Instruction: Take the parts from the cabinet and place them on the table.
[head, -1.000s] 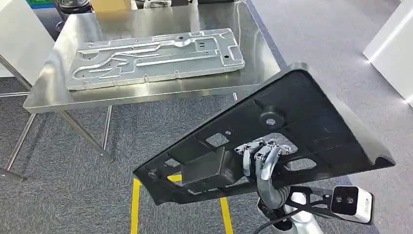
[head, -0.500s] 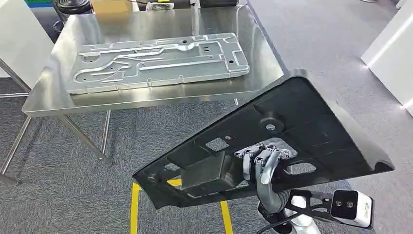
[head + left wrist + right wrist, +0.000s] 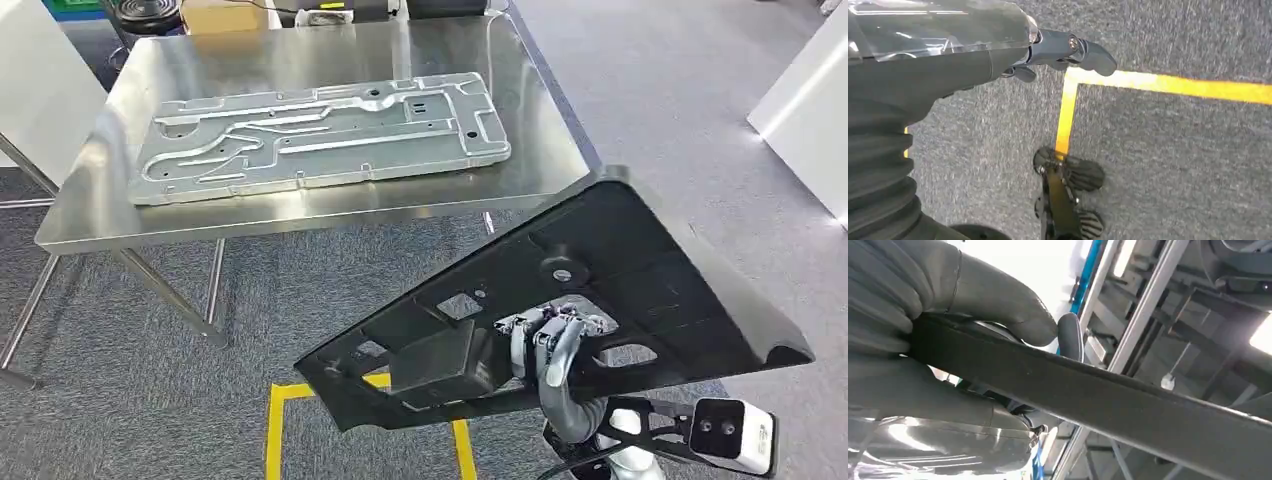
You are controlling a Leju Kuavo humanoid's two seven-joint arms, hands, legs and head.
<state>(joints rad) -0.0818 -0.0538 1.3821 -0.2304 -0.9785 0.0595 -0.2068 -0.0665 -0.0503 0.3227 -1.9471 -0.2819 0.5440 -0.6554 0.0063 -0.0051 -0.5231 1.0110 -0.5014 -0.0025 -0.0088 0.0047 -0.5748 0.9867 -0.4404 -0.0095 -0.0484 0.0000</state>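
On the steel surface [image 3: 300, 215] ahead, well apart from the robot, lies a flat silver metal plate [image 3: 320, 135]. Nearer, above the grey carpet and yellow floor tape [image 3: 275, 435], a large black panel [image 3: 640, 270] is tilted, its far corner raised. The right hand [image 3: 545, 335] grips it from below, arm upright, fingers [image 3: 530, 325] curled through a cutout; the right wrist view shows the thumb [image 3: 998, 305] pressed on the panel's edge. The left hand [image 3: 1058, 52] hangs over the carpet, holding nothing, fingers loosely apart.
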